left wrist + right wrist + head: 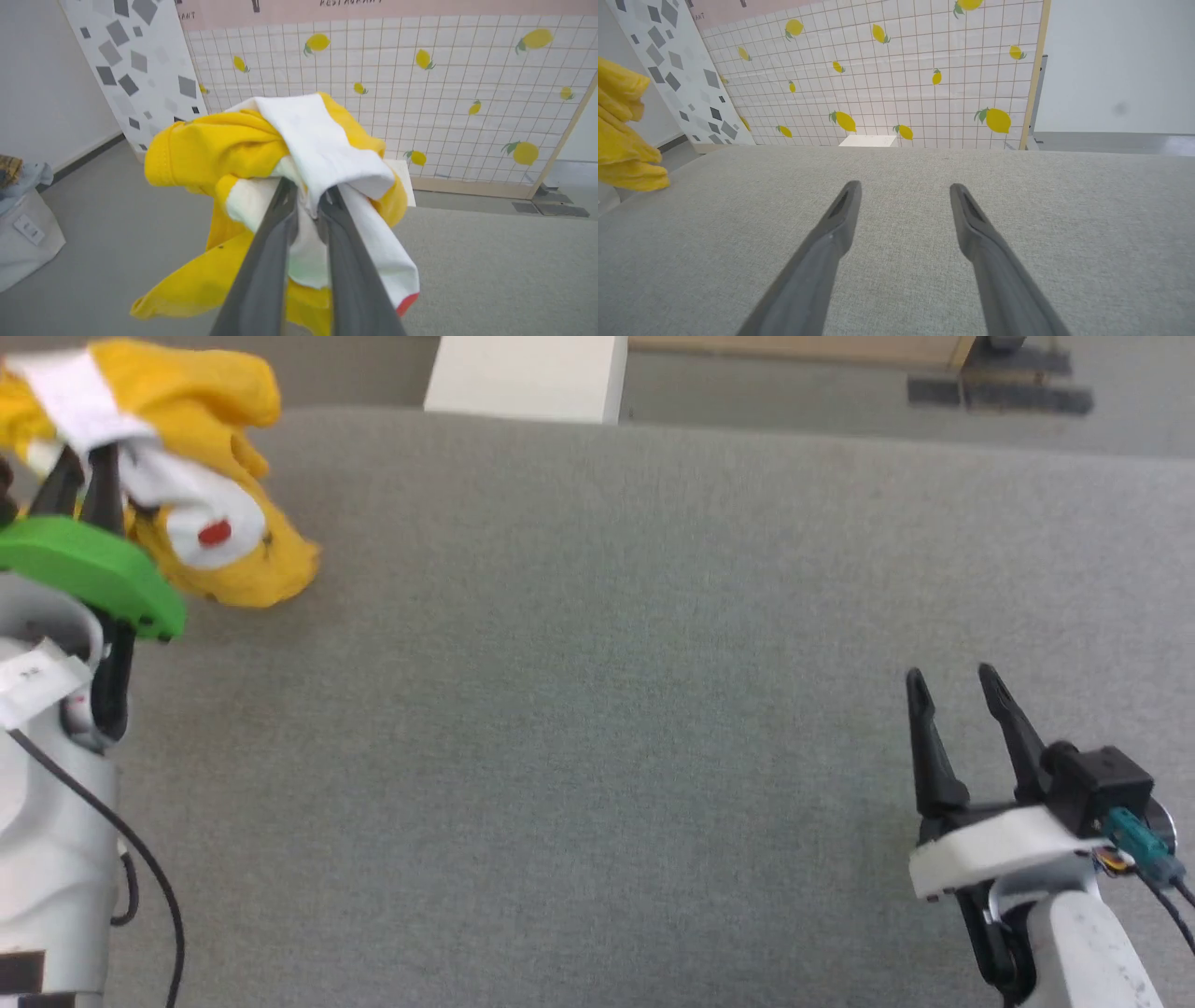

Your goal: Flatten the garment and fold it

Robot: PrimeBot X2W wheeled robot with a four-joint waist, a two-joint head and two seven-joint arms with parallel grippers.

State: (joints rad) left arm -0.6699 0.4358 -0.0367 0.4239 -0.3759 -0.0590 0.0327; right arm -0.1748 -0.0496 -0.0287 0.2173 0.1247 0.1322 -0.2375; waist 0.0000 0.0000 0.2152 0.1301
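Observation:
The yellow T-shirt (210, 439) hangs bunched at the far left of the grey table, white print patches and a red dot showing. My left gripper (84, 476) is shut on it, its dark fingers (261, 261) pinching a white fold of the T-shirt (210, 144) in the left wrist view. The cloth's lower end droops near the table surface. At the lower right my right gripper (952, 686) stands open over bare table, nothing between its fingers (840, 219). A yellow edge of the T-shirt (621, 140) shows at the left of the right wrist view.
The grey cloth-covered table (607, 709) spans the head view. A white block (527, 373) stands beyond its far edge, with a lemon-print tiled panel (887, 70) behind. A grey bag (23, 224) sits on the floor at the left.

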